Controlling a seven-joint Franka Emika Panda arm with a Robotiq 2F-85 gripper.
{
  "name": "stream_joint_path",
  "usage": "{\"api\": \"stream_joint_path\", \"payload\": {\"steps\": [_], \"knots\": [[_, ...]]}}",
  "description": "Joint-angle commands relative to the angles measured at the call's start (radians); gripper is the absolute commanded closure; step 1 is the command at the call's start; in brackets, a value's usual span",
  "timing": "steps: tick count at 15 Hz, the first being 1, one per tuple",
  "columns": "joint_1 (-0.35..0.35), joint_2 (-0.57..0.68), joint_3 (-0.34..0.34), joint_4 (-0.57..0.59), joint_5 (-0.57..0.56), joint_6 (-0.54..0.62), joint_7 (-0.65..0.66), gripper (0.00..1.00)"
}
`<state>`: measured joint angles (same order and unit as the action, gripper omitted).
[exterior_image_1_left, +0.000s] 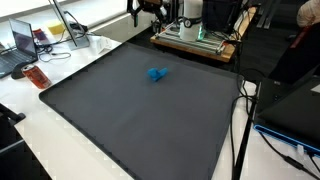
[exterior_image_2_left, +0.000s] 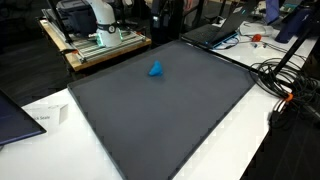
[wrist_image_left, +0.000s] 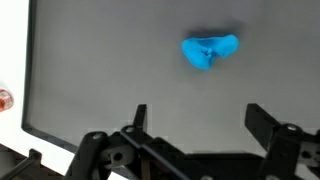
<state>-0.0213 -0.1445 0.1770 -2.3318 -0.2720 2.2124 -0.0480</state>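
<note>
Wrist view: the gripper (wrist_image_left: 197, 115) enters from the bottom edge, with the dark mat (wrist_image_left: 100, 60) filling most of the picture beyond it.
Gripper state: its two fingers are spread wide, with nothing between them and nothing touched.
Nearest thing: a small blue object (wrist_image_left: 208, 51), bright and crumpled or lobed in outline; what it is made of cannot be told.
Where it lies: on the mat, alone, toward the half of the mat nearer the robot's base in both exterior views (exterior_image_1_left: 157, 74) (exterior_image_2_left: 156, 70), well apart from every edge.
Direction from gripper: ahead of the fingertips, up the wrist picture, almost on the midline between the fingers and a shade toward the right-hand one as seen there; clear mat separates them.
Long axis: the blue object is wider than it is tall in the wrist view, so its length runs across the picture, roughly along the line that joins the two fingers.
Height: the gripper hangs well above the mat.
Arm: only one, so no question of which is nearer.
Surroundings: a white table (exterior_image_1_left: 40, 140) under the mat, a laptop (exterior_image_1_left: 25, 40) and a small red item (exterior_image_1_left: 37, 77) near a mat corner, cables (exterior_image_2_left: 285, 80) off to one side.
Writing: no brand, label or text is readable.
</note>
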Motion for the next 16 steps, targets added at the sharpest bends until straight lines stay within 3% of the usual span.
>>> {"api": "stream_joint_path", "payload": {"steps": [1, 16], "knots": [[0.046, 0.068, -0.019, 0.054, -0.017, -0.051, 0.042, 0.00], [0.199, 0.339, -0.015, 0.164, -0.253, -0.145, 0.360, 0.00]]}}
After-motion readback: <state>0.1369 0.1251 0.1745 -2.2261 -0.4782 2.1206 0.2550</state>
